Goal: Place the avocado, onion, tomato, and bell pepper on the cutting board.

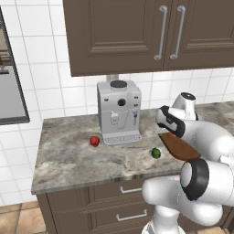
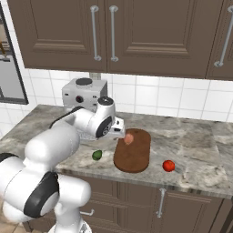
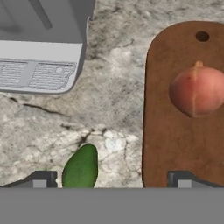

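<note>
Avocado (image 3: 80, 167) on counter (image 1: 68, 155), near front edge, just beside board (image 3: 175, 144) long side, not on it. Onion (image 3: 197, 89) already on board, toward hole end. Two red items on counter: one (image 1: 94, 140) by coffee machine (image 1: 119, 112), one (image 2: 169, 165) off board's other side; can't tell tomato from pepper. Gripper (image 3: 111, 180) over avocado/board edge, jaws wide apart, nothing held. Avocado prob. light, firm, smooth skin, may roll/slip; grip across narrow middle, gently.
</note>
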Available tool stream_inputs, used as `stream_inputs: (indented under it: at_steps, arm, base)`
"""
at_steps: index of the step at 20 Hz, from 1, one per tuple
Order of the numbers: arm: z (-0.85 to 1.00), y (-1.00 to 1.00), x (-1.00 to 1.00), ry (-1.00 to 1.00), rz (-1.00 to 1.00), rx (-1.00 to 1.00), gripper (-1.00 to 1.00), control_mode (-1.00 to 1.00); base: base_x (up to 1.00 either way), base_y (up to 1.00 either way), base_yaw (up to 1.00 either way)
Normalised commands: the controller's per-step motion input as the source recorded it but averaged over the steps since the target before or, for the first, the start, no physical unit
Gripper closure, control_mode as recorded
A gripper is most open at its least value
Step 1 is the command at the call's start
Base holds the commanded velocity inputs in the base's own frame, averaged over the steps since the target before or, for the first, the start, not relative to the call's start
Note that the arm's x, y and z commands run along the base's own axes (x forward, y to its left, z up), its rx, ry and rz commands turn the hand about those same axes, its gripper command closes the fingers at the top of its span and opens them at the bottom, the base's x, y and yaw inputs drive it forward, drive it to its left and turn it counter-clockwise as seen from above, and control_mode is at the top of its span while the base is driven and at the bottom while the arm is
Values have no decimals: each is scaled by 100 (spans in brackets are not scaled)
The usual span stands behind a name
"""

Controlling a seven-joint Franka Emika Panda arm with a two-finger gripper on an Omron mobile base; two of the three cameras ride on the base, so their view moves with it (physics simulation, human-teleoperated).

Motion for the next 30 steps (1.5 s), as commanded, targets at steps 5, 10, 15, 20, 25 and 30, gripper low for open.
stream_inputs:
  at_steps: [5, 10, 15, 20, 25, 30]
  arm:
    - [-4, 33, -33, 0, 0, 0, -100, -100]
    - [-1, 30, -6, 0, 0, 0, -100, -100]
    - [0, 16, -9, 0, 0, 0, -100, -100]
    - [0, 2, 0, 3, 0, 0, -100, -100]
    - [-1, 0, 0, 6, 0, 0, -100, -100]
    - [-11, 0, 0, 12, -1, -1, -100, -100]
  base:
    - [0, 0, 0]
    - [0, 0, 0]
    - [0, 0, 0]
    - [0, 0, 0]
    - [0, 0, 0]
    - [0, 0, 0]
